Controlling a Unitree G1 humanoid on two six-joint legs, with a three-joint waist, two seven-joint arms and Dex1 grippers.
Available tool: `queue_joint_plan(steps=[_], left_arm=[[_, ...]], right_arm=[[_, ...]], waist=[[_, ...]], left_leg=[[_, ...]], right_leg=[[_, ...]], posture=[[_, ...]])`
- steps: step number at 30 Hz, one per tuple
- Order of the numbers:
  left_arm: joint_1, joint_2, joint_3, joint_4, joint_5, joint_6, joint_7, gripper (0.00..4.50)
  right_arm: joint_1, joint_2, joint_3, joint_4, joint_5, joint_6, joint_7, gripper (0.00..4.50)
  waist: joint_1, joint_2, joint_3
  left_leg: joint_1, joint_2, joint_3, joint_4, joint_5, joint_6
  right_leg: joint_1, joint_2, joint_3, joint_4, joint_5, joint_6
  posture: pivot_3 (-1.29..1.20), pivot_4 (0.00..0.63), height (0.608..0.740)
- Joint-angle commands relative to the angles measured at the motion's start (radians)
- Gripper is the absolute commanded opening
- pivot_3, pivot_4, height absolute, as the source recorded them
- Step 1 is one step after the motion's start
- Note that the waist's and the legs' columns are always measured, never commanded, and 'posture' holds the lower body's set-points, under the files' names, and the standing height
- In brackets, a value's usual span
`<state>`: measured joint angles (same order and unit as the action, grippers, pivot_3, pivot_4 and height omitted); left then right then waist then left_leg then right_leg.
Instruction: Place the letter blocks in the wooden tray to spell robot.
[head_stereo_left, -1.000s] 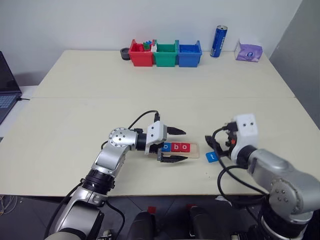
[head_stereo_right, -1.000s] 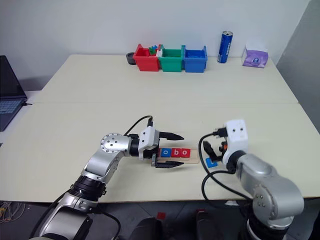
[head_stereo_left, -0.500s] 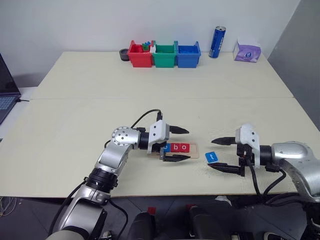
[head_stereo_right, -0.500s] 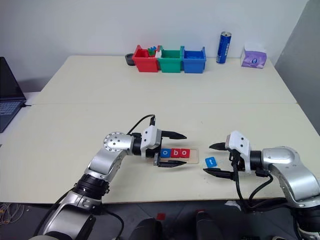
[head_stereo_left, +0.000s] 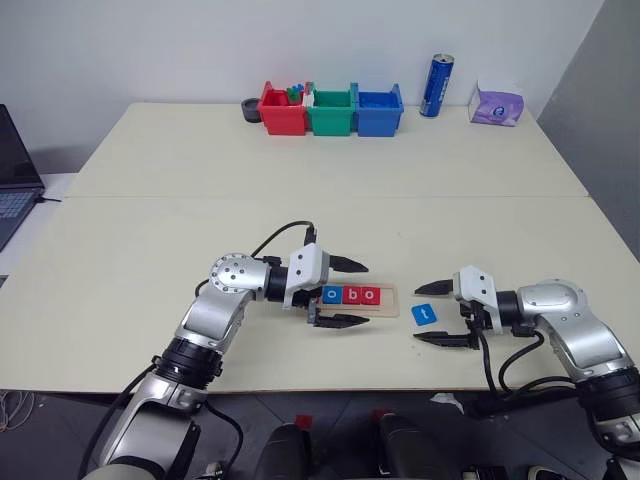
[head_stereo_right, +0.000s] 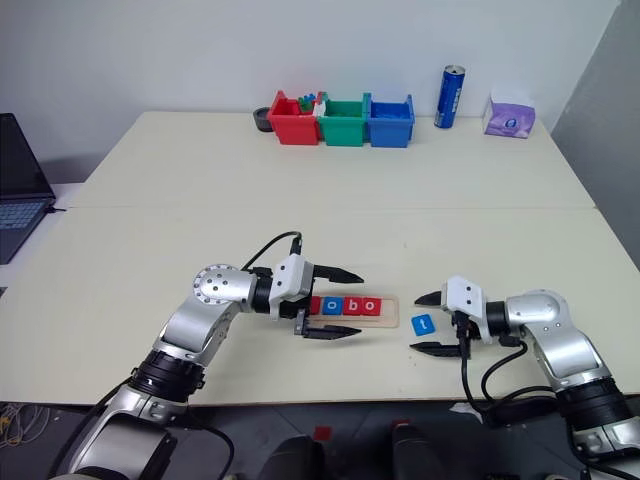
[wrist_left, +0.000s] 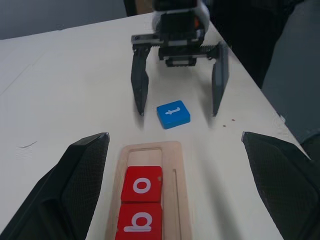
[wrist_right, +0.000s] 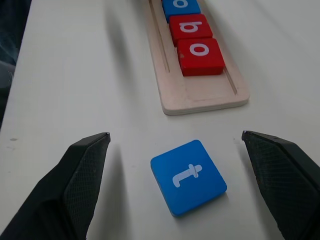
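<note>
**Clerk:** Letter blocks, head views first. What is entered?

**Me:** Item one: wooden tray (head_stereo_left: 352, 297) on the worktop (head_stereo_left: 320, 160), near its front edge. Blocks in its groove, reading from my left: blue o (head_stereo_left: 331, 295), red b (head_stereo_left: 351, 295), red o (head_stereo_left: 370, 295). My left gripper (head_stereo_left: 345, 292) sits over the tray's left end, so I cannot tell whether an r lies under it. Item two: blue t block (head_stereo_left: 423, 313), loose on the worktop just beside the tray's right end, not touching it. My right gripper (head_stereo_left: 432, 313) lies low with the t between its tips.

**Clerk:** Left wrist view?

**Me:** My left jaws stand wide, holding nothing. The last slot of the tray (wrist_left: 150, 155) is bare, next to the red o (wrist_left: 142, 183). Beyond it the t (wrist_left: 173, 114) lies flat, with the right gripper's two fingers (wrist_left: 140, 80) set either side of it and apart from it.

**Clerk:** Right wrist view?

**Me:** My right jaws stand wide, empty. The t (wrist_right: 188, 176) lies between them, a little askew, and the tray's open end (wrist_right: 205, 97) is near ahead.

**Clerk:** Balance outstanding?

**Me:** By my judgement, three letters seated for certain, the first unconfirmed. Left to do: grip the t, seat it in the end slot.
</note>
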<state>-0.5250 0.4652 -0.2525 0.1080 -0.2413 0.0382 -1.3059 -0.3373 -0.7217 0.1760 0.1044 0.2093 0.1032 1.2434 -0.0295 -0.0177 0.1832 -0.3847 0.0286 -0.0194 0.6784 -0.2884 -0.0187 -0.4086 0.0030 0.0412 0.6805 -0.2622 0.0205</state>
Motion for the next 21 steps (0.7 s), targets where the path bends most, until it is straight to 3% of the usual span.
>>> queue_joint_plan(steps=[1, 6, 9, 20, 21], left_arm=[[0.013, 0.021, 0.006, -0.059, -0.043, 0.023, -0.033, 4.5], [0.014, 0.031, 0.01, -0.079, -0.067, 0.048, -0.051, 4.5], [0.016, 0.036, 0.012, -0.087, -0.075, 0.058, -0.058, 4.5], [0.027, 0.044, 0.015, -0.096, -0.077, 0.07, -0.056, 4.5], [0.026, 0.042, 0.014, -0.096, -0.077, 0.071, -0.054, 4.5]], right_arm=[[-0.028, 0.009, -0.013, 0.007, 0.002, -0.006, -0.003, 4.49], [-0.036, 0.008, -0.011, 0.027, -0.001, -0.012, 0.004, 4.49], [-0.037, 0.0, -0.013, 0.037, -0.004, -0.021, 0.013, 3.94], [-0.025, -0.025, -0.024, 0.041, 0.004, -0.031, 0.03, 0.02], [-0.026, -0.026, -0.024, 0.044, 0.004, -0.033, 0.03, 0.02]], waist=[[0.0, 0.0, 0.0], [0.0, 0.0, 0.0], [0.0, 0.0, 0.0], [0.0, 0.0, 0.0], [0.0, 0.0, 0.0]], left_leg=[[0.0, 0.0, 0.0, 0.0, 0.0, 0.0], [0.0, 0.0, 0.0, 0.0, 0.0, 0.0], [0.0, 0.0, 0.0, 0.0, 0.0, 0.0], [0.0, 0.0, 0.0, 0.0, 0.0, 0.0], [0.0, 0.0, 0.0, 0.0, 0.0, 0.0]], right_leg=[[0.0, 0.0, 0.0, 0.0, 0.0, 0.0], [0.0, 0.0, 0.0, 0.0, 0.0, 0.0], [0.0, 0.0, 0.0, 0.0, 0.0, 0.0], [0.0, 0.0, 0.0, 0.0, 0.0, 0.0], [0.0, 0.0, 0.0, 0.0, 0.0, 0.0]], posture=[[0.0, 0.15, 0.74], [0.0, 0.15, 0.74], [0.0, 0.15, 0.74], [0.0, 0.15, 0.74], [0.0, 0.15, 0.74]])
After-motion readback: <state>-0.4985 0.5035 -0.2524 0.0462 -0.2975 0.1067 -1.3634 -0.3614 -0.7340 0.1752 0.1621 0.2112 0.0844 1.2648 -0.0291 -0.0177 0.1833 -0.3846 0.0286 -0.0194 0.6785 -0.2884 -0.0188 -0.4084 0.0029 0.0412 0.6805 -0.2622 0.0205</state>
